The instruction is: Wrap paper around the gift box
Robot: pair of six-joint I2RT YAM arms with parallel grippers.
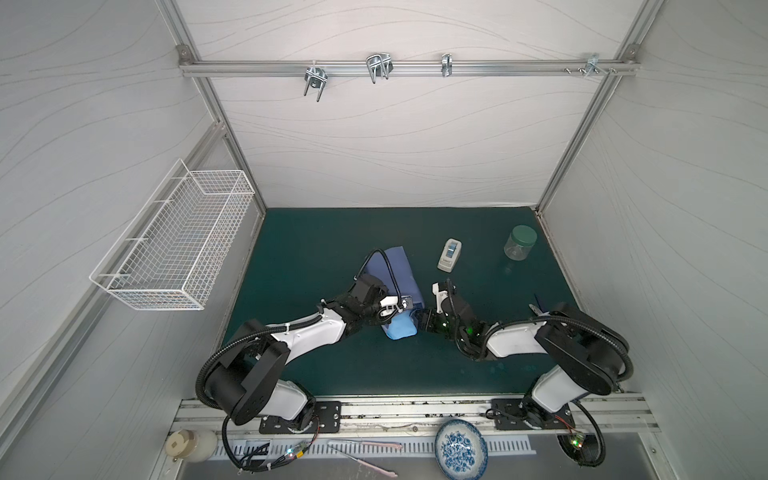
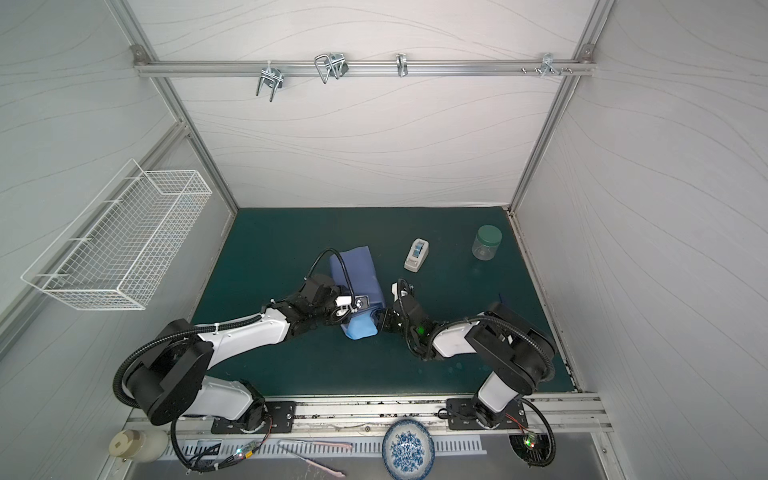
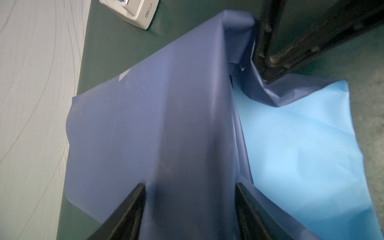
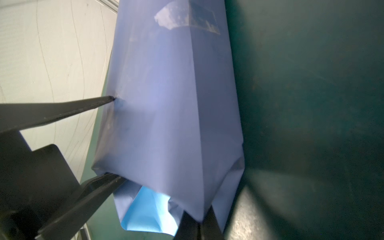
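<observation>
Green, dull matting covers the tabletop (image 1: 316, 241), and near its middle lies the large thin sheet of paper (image 1: 399, 266), folded round into a long parcel with its duller indigo face outward. The low squarish gift box is hidden inside, showing only as a dark shade through the sheet. In both top views the parcel's long axis runs from the arms' side toward the back wall, leaning slightly left. Its near end is unclosed: a sky-blue flap (image 1: 401, 330) spills flat onto the matting.

The left tool (image 3: 190, 187) reaches in from the left and straddles the parcel near that open end, jaws apart across its width, a fingertip (image 4: 112, 98) dimpling the paper on one side, so it seems to clamp the gift box through the wrap. The right tool (image 3: 267, 76) sits at the near right corner, jaws together, apparently pinching a crumpled indigo fold; it is the nearer one for folding the end in.

Well apart to the right stand a small white tape dispenser (image 1: 450, 254) and a clear green-lidded jar (image 1: 519, 243); neither blocks the flap. A patch of clear tape (image 4: 187, 20) already holds the seam.
</observation>
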